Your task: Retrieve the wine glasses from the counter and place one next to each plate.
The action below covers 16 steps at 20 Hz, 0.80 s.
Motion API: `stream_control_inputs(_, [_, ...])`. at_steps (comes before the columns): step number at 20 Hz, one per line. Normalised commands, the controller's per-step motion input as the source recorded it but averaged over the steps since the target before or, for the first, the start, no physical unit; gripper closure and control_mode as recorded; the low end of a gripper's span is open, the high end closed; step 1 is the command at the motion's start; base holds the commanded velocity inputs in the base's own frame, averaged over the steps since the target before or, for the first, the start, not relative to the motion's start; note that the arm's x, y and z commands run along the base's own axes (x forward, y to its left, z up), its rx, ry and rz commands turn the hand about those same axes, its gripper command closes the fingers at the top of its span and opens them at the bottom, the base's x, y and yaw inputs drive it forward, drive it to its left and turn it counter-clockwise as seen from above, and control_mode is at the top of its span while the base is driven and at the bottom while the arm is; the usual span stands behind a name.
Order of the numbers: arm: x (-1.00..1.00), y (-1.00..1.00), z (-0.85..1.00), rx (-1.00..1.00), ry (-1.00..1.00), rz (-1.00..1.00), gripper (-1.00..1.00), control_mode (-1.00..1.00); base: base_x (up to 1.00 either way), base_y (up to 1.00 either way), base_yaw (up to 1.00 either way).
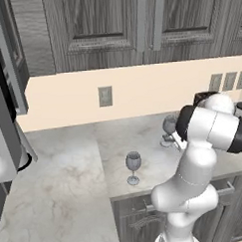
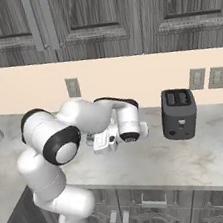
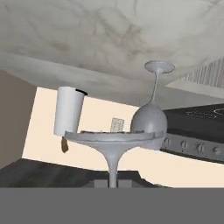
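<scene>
The gripper [image 2: 100, 141] is clenched on the thin stem of the held wine glass [image 3: 111, 138]. In the hand view the stem runs down to the bottom edge, and the round flat foot spreads wide just above it (this picture is rolled over, so the marble shows at the top). The hand lies low and sideways over the counter [image 1: 70, 170], with the white arm bent over it.

In the left base view the held wine glass [image 1: 169, 126] stands upright towards the back of the marble top, just beside the dark joint of the arm. Whether its foot touches the counter, I cannot tell.

The second wine glass [image 1: 133, 165] stands upright and free near the front edge of the counter, apart from the first one. In the hand view this second wine glass [image 3: 149, 120] shows beyond the foot of the held one.

Farther out, a dark toaster [image 2: 178, 113] stands on the counter to the right of the hand, near the wall.
</scene>
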Motion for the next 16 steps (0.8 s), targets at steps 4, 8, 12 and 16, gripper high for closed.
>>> stream_control_inputs(4, [-0.46, -0.01, 0.97, 0.04, -0.21, 0.00, 1.00, -1.00, 0.00, 0.00, 0.00])
stream_control_inputs(8, [-0.62, 0.00, 0.95, 0.04, -0.19, 0.00, 1.00, -1.00, 0.00, 0.00, 0.00])
stream_control_inputs(12, [-0.57, -0.08, 0.95, 0.07, -0.12, 0.00, 1.00, -1.00, 0.00, 0.00, 0.00])
stream_control_inputs(16, [-0.39, -0.09, 0.64, 0.06, -0.06, 0.00, 1.00, 1.00, -0.11, -0.08, 0.00])
